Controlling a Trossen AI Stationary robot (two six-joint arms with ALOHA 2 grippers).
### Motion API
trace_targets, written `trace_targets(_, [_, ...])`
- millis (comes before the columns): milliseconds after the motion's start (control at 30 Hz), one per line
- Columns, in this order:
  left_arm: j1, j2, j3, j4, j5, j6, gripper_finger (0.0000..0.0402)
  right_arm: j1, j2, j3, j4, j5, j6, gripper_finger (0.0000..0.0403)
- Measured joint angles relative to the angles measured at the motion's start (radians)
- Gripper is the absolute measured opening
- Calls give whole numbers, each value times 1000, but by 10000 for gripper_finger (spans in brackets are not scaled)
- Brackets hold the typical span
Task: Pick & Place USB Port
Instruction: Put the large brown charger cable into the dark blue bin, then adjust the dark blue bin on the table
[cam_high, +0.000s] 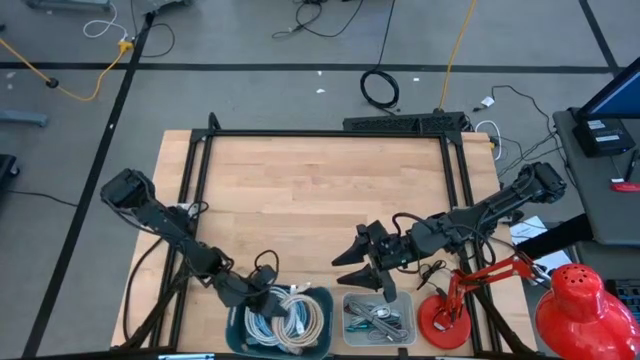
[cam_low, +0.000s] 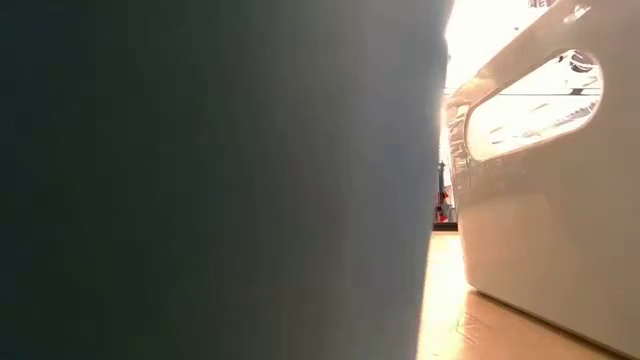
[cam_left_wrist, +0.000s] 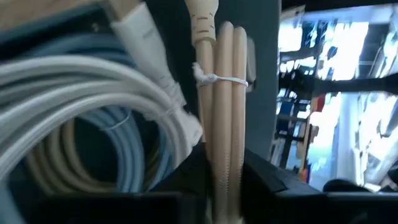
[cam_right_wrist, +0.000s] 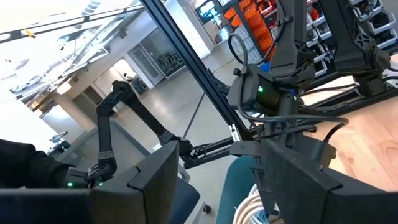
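At about seven o'clock on the table (cam_high: 300, 190), the left gripper (cam_high: 262, 292) reaches into the dark bin (cam_high: 237, 340) of coiled cables (cam_high: 285, 322). Its wrist view shows the two fingers slightly open and opening around a beige cable bundle (cam_left_wrist: 222, 112), tied with a thin white twist tie (cam_left_wrist: 217, 79), with white and pale blue coils beside it. This bundle looks like the USB lead the task wants, though its plug is not clearly visible.

A cable like this should be light, soft and floppy. Loose ends will likely droop and may snag neighbouring coils on the way up. The tied section is the stiffest part, so holding it just by the tie seems the soundest grip.

At about five o'clock, the right gripper (cam_high: 362, 262) hovers high above the table, behind and left of the small grey tray (cam_high: 350, 302) of coiled cables, its fingers spread wide and holding nothing.

Further right, at four o'clock, stands a red lamp (cam_high: 575, 310).
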Motion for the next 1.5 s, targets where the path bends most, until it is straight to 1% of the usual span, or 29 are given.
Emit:
trace_targets(100, [-1, 0, 0, 1, 17, 13, 101, 0, 0, 0, -9, 0, 0, 218])
trace_targets(200, [-1, 0, 0, 1, -3, 13, 119, -1, 0, 0, -27, 3, 0, 216])
trace_targets(300, [-1, 0, 0, 7, -40, 13, 123, -1, 0, 0, -39, 4, 0, 215])
trace_targets(367, [0, 0, 0, 7, -42, 9, 124, -1, 0, 0, -42, 4, 3, 216])
trace_targets(600, [-13, -12, 0, -4, 9, -21, 126, -1, 0, 0, -44, 2, 24, 213])
trace_targets(700, [-19, -52, 0, -66, 2, -38, 126, -1, 0, 0, -46, 1, 25, 212])
trace_targets(767, [-26, -103, 0, -137, -48, -24, 126, -1, 0, 0, -46, 1, 24, 212])
trace_targets(833, [-29, -162, 0, -160, -117, 22, 126, -1, 0, 0, -46, 1, 24, 212])
trace_targets(900, [-24, -215, 0, -166, -162, 81, 126, -1, 0, 0, -47, 1, 24, 212])
trace_targets(1000, [-3, -276, 0, -158, -177, 142, 125, -1, 0, 0, -47, 6, 24, 212])
trace_targets(1100, [18, -307, 0, -167, -173, 175, 106, -1, 0, 0, -54, 39, 23, 212])
trace_targets(1200, [61, -309, 0, -233, -141, 158, 73, -2, 0, 0, -70, 60, 23, 212])
trace_targets(1267, [93, -307, 0, -321, -96, 134, 53, -2, 0, 0, -79, 75, 23, 212])
trace_targets(1300, [112, -305, 0, -358, -57, 133, 45, -2, 0, 0, -83, 78, 23, 212])
trace_targets(1400, [186, -289, 0, -455, 89, 138, 38, -2, 0, 0, -101, 78, 24, 212])
trace_targets(1500, [253, -282, -1, -452, 190, 170, 49, -1, 0, -1, -102, 78, 24, 212])
